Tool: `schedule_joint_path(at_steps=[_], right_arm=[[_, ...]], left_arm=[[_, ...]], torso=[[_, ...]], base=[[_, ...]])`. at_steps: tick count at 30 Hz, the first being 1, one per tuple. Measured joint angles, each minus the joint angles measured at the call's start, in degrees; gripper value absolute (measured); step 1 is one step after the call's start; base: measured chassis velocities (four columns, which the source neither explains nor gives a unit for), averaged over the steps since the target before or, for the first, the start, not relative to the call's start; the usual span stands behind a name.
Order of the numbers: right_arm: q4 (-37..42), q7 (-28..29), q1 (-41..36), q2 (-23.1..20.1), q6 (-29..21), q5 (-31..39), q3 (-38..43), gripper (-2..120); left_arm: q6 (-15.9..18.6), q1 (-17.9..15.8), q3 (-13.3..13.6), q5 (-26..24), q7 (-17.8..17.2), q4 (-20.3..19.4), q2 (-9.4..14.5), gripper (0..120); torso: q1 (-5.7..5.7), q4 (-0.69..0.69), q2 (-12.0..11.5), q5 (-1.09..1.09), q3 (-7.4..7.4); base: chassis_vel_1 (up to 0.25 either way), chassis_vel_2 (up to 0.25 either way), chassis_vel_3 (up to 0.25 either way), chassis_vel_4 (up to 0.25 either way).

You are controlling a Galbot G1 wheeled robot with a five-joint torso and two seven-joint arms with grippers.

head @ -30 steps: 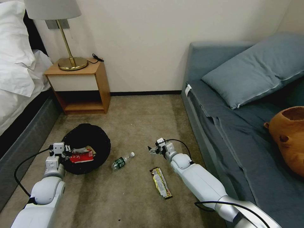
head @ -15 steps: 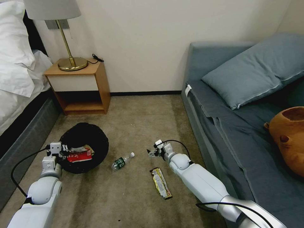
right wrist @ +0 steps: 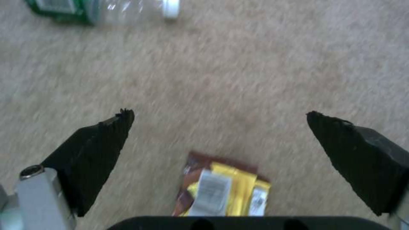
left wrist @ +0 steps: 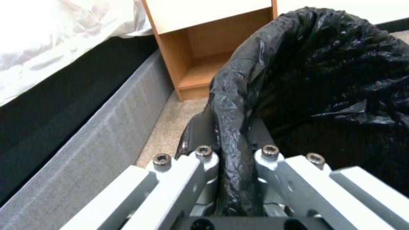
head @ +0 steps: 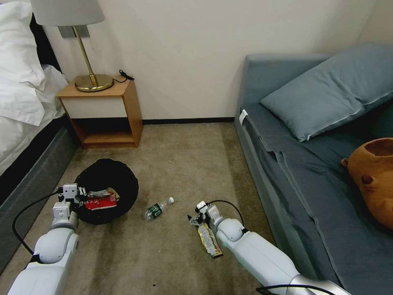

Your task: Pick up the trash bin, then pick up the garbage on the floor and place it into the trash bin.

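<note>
The trash bin point(head: 112, 174), round and lined with a glossy black bag, is at floor level on the left. My left gripper point(head: 77, 193) is shut on its left rim. In the left wrist view the left gripper point(left wrist: 235, 159) pinches the bag-covered rim of the bin point(left wrist: 341, 80). A red-and-white snack packet point(head: 100, 202) lies inside. On the carpet lie a clear bottle point(head: 158, 208) and a gold-brown bar wrapper point(head: 210, 242). My right gripper point(head: 193, 220) hangs open just over the wrapper's far end. The right wrist view shows this gripper point(right wrist: 219, 113) spread wide, with the wrapper point(right wrist: 221, 190) below and the bottle point(right wrist: 98, 9) farther off.
A wooden nightstand point(head: 104, 110) with a brass lamp point(head: 92, 80) stands against the far wall. A bed point(head: 28, 135) borders the left side. A grey-blue sofa point(head: 286, 164) with a pillow point(head: 327, 90) and a brown plush toy point(head: 374, 176) borders the right. Carpet lies between them.
My right gripper has dropped and drawn back from mid-floor to hover over the bar wrapper's far end. The left arm and the bin have shifted slightly left.
</note>
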Motion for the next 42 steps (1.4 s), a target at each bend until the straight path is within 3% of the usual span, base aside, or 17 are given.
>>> schedule_joint_path(at_steps=[31, 32, 34, 36, 40, 42], right_arm=[[-4.5, -3.1, -3.7, 0.3, 1.0, -2.5, 1.8, 99], [-4.6, -3.4, -3.8, 0.4, 1.0, -2.5, 1.9, 92], [-4.6, -3.4, -3.9, 0.5, 1.0, -2.5, 2.0, 90], [-4.7, -3.5, -4.1, 0.5, 1.1, -2.5, 2.1, 79], [-4.7, -3.7, -4.3, 0.5, 1.1, -2.5, 2.3, 69], [-4.5, -3.9, -4.6, 0.4, 1.2, -2.5, 2.6, 56]], left_arm=[[0.0, -2.8, 1.8, 0.7, 0.4, 3.0, -0.3, 4], [-0.1, -2.7, 1.8, 0.8, 0.4, 3.0, -0.4, 4], [-0.1, -2.7, 1.8, 0.8, 0.4, 3.0, -0.4, 4], [-0.2, -2.5, 1.8, 0.8, 0.4, 3.0, -0.4, 4], [-0.3, -2.2, 1.7, 0.8, 0.4, 2.9, -0.5, 4], [-0.5, -1.8, 1.5, 0.8, 0.4, 2.7, -0.5, 4]], torso=[[0.0, 0.0, 0.0, 0.0, 0.0], [0.0, 0.0, 0.0, 0.0, 0.0], [0.0, 0.0, 0.0, 0.0, 0.0], [0.0, 0.0, 0.0, 0.0, 0.0], [0.0, 0.0, 0.0, 0.0, 0.0], [0.0, 0.01, 0.0, 0.0, 0.0]], base=[[0.0, 0.0, 0.0, 0.0], [0.0, 0.0, 0.0, 0.0], [0.0, 0.0, 0.0, 0.0], [0.0, 0.0, 0.0, 0.0], [0.0, 0.0, 0.0, 0.0], [0.0, 0.0, 0.0, 0.0]])
